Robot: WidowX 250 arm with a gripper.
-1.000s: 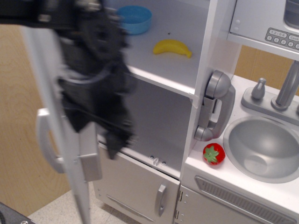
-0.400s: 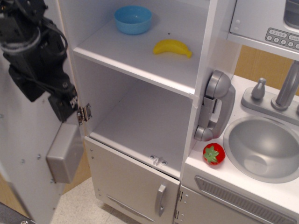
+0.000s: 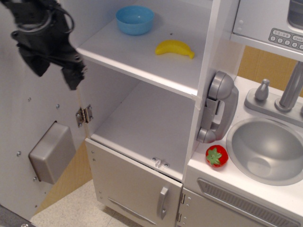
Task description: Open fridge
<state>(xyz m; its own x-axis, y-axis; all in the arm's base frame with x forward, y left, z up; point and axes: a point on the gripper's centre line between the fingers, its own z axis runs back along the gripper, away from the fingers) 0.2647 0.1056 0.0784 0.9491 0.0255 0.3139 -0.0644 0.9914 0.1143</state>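
The fridge (image 3: 142, 127) stands open, showing its white shelves (image 3: 142, 59). Its large door (image 3: 28, 118) is swung far out to the left, with the inner face toward the camera and a grey box (image 3: 51, 151) on it. The door's long handle is hidden. A blue bowl (image 3: 135, 19) and a yellow banana (image 3: 175, 48) lie on the upper shelf. My black gripper (image 3: 56, 71) hangs at the top left in front of the door's inner face, above the hinge (image 3: 83, 114). Its fingers are spread apart and hold nothing.
The small lower door (image 3: 137, 189) with its short handle (image 3: 163, 202) is shut. A grey toy phone (image 3: 218, 106) hangs on the fridge's right side. A strawberry (image 3: 216, 155) lies beside the sink (image 3: 270, 149), with a faucet (image 3: 291, 87) behind and a microwave (image 3: 274, 21) above.
The door has swung from half open to far left, now showing its inner face. My gripper has moved up and left off the door, from the middle to the top left.
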